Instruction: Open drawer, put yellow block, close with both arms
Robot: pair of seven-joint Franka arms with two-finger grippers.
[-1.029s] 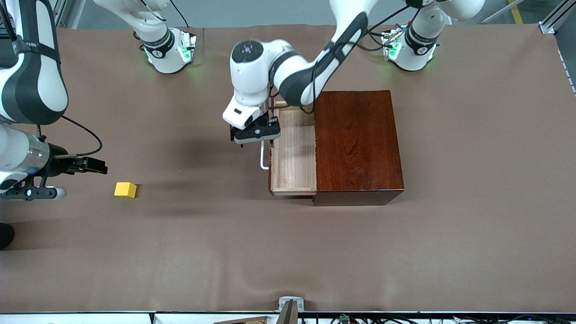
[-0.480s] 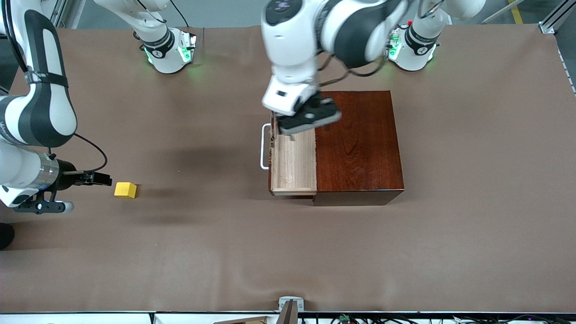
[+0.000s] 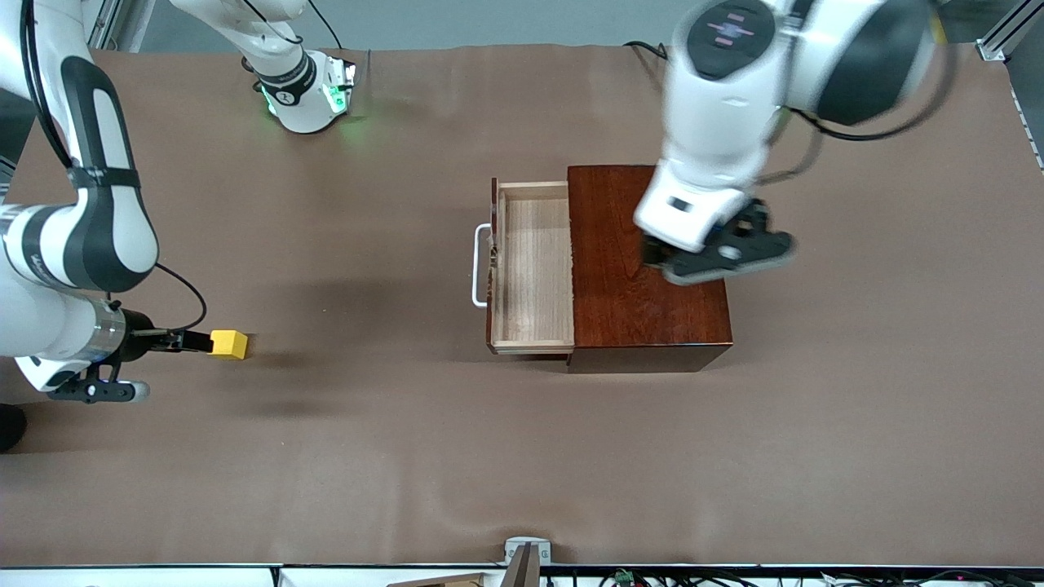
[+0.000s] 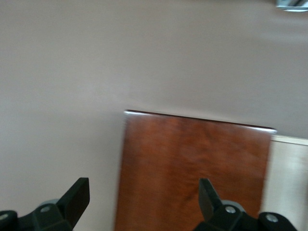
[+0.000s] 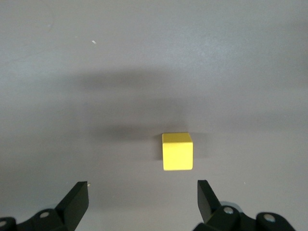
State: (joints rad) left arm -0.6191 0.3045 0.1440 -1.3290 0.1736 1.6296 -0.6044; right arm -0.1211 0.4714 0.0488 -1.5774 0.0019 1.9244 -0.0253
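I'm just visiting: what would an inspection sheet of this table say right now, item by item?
Surface: brown table covering, slightly wrinkled.
Job's things: drawer pulled out of the dark wooden box, nothing inside it; yellow block on the table toward the right arm's end.
Clutter: nothing seen.
End effectors: right end effector open, raised above the table near the yellow block, not gripping it; left end effector open, over the wooden box.
Cables: black cables along both arms; wiring at the table edge nearest the front camera.
Surroundings: two green-lit arm bases, metal framing at the table corners.
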